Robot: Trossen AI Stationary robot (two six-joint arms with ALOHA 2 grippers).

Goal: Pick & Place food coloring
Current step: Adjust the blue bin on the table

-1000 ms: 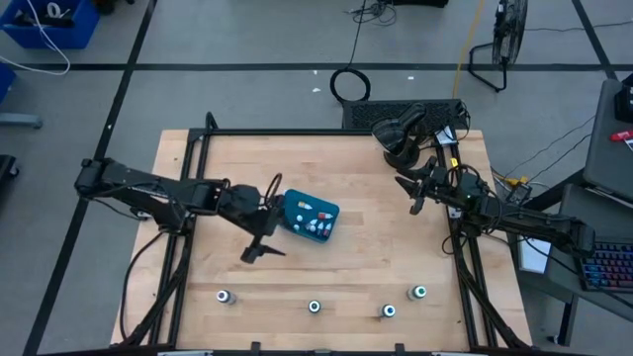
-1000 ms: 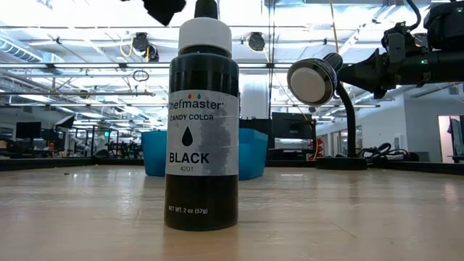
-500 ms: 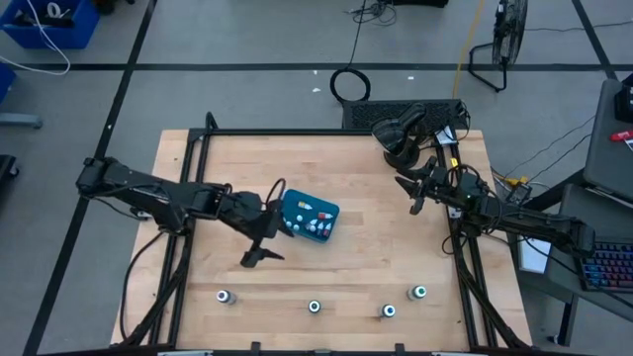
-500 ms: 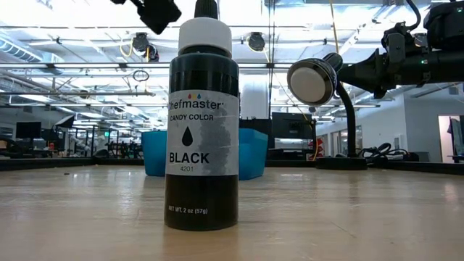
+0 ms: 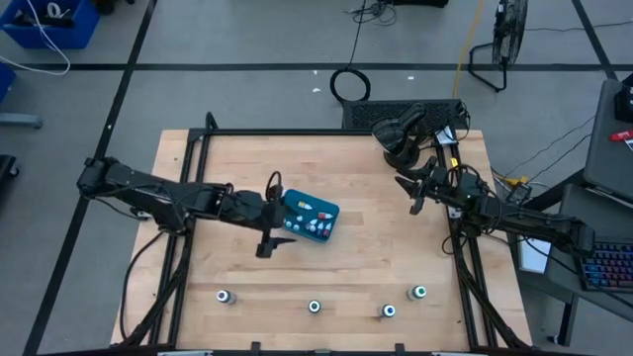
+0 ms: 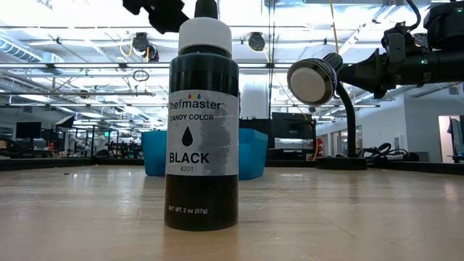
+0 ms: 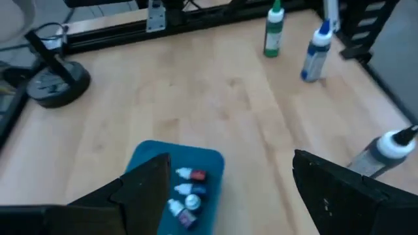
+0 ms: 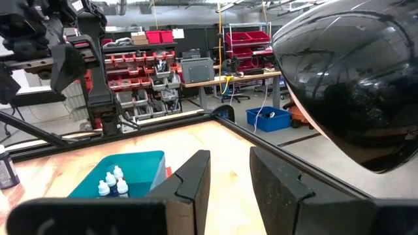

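The teal tray (image 5: 297, 210) lies mid-table with several tiny white-capped food coloring bottles (image 5: 316, 224) lying in it; the left wrist view shows them too (image 7: 186, 192). Several bigger dark bottles stand upright on their bases along the near edge (image 5: 226, 296) (image 5: 315, 307) (image 5: 389, 311) (image 5: 419, 292); the black one fills the low view (image 6: 201, 130). My left gripper (image 5: 267, 242) hangs open above the table just near-left of the tray, its fingers wide apart (image 7: 228, 196). My right gripper (image 5: 410, 193) waits at the table's right side, slightly open (image 8: 230, 176).
A black gooseneck lamp (image 5: 401, 138) stands at the far right corner, its round head showing in the low view (image 6: 312, 81). Black frame rails (image 5: 188, 198) run along the table's left, right and far sides. Bare wood lies between the tray and the near bottles.
My left gripper has turned about its wrist and shifted slightly toward the tray and the far edge, staying open. The tray, the bottles and the right arm have kept still.
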